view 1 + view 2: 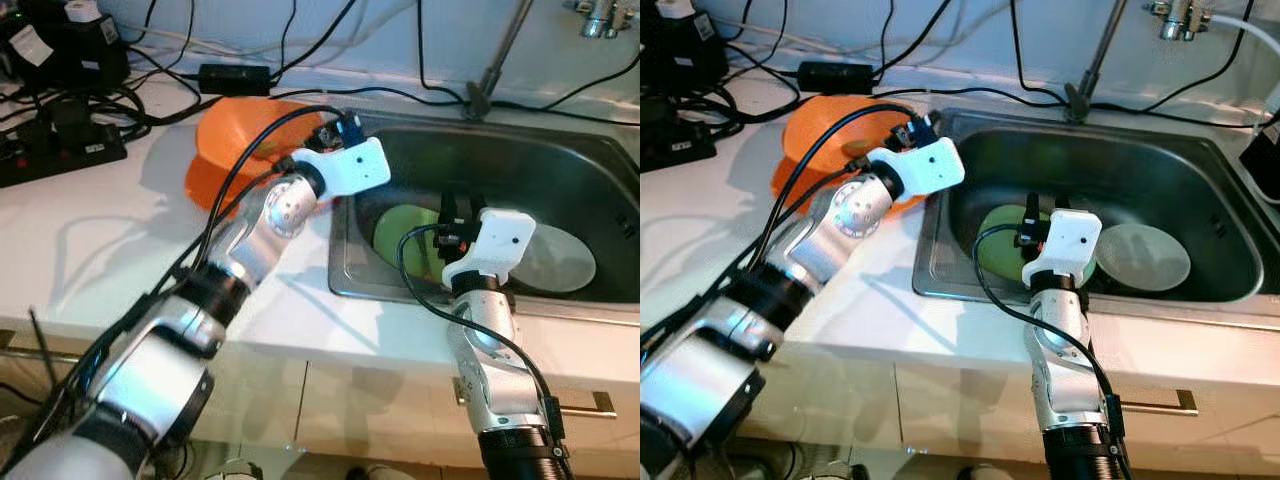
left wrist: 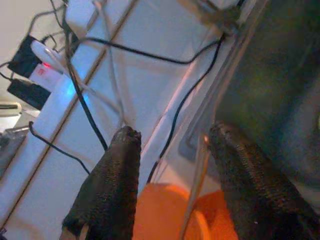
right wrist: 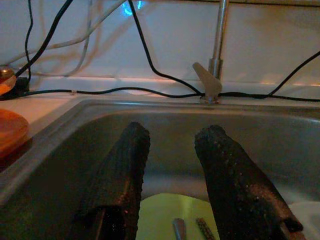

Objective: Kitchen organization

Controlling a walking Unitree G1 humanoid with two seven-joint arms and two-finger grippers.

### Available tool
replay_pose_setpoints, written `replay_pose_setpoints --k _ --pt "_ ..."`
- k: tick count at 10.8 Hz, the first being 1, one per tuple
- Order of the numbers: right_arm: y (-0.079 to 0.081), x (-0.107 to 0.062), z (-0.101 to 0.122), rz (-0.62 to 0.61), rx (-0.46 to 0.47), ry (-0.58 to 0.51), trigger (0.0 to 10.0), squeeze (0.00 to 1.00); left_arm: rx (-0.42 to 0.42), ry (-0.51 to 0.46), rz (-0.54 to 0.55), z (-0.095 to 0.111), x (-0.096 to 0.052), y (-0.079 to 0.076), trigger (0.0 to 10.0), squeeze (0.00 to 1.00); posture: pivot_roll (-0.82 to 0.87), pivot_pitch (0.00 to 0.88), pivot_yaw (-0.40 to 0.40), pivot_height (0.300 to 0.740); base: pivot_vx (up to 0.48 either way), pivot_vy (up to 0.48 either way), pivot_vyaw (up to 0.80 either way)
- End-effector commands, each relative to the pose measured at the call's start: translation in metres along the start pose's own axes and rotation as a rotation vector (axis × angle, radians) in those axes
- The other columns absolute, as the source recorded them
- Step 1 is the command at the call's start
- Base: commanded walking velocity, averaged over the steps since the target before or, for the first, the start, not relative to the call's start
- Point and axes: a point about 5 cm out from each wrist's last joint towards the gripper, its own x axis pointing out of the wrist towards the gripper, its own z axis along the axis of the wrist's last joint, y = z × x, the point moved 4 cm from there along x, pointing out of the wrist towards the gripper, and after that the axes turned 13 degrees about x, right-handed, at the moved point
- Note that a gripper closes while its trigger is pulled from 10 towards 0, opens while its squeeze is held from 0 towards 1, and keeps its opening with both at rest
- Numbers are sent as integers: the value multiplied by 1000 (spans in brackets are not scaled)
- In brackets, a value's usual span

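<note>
An orange plate (image 1: 235, 140) lies on the white counter just left of the steel sink (image 1: 590, 160). My left gripper (image 1: 340, 126) hovers over the plate's sink-side edge, open; in the left wrist view a thin pale rod (image 2: 198, 167) rises between the fingers (image 2: 117, 180), touching neither. In the sink lie a green plate (image 1: 400, 232) and a pale grey plate (image 1: 560, 262) beside it. My right gripper (image 1: 455, 212) hangs open just above the green plate, where two utensil tips (image 3: 181, 229) rest between the fingers (image 3: 122, 170).
A black power strip (image 1: 60, 150), an adapter (image 1: 235, 75) and several cables lie across the back of the counter. The tap's stem (image 1: 495, 60) rises behind the sink. A drawer handle (image 1: 585, 405) sits below the counter's front edge.
</note>
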Motion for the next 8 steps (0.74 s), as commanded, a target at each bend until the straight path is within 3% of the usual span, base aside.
replay_pose_setpoints --k 1,6,8 --pt "-2 0 3 -6 -12 -5 10000 0 28 -16 -13 6 5 -1 10000 0 -22 57 -48 740 0 0 0" --pt "0 1 3 -3 -13 -5 10000 0 36 8 -54 6 18 -10 10000 0 -26 53 -49 740 0 0 0" --pt "-3 1 5 -7 -23 -8 10000 0 65 42 -47 2 22 -2 10000 0 -40 52 -44 740 0 0 0"
